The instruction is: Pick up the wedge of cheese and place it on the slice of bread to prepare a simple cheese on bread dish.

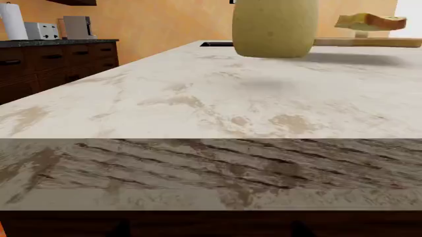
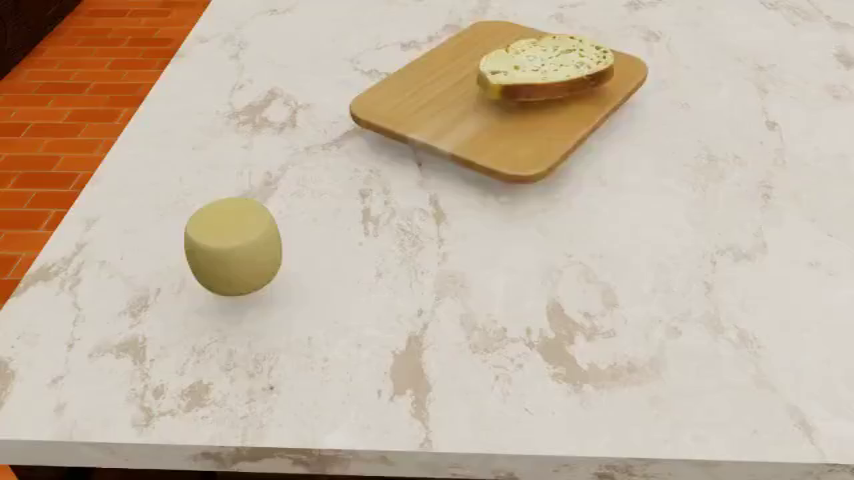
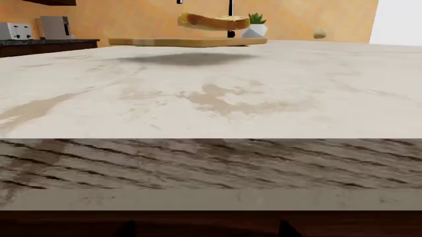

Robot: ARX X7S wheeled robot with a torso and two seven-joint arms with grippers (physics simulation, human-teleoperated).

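Veined white marble counter carries a smooth, barrel-shaped cheese at left; upper right, holey crusted bread lies on a rounded wooden board. Both grippers' jaw tips just show.

Pale yellow cheese, speckled bread

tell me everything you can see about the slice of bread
The slice of bread is a thick oval slice with a brown crust and a cream crumb full of holes and dark specks. It lies on the far part of the tan wooden cutting board, which sits on the marble counter. In the wrist views it appears tilted, propped above the board rather than lying flat. Nothing rests on it; the wedge of cheese stands apart on the counter. Both grippers' tips are in view.
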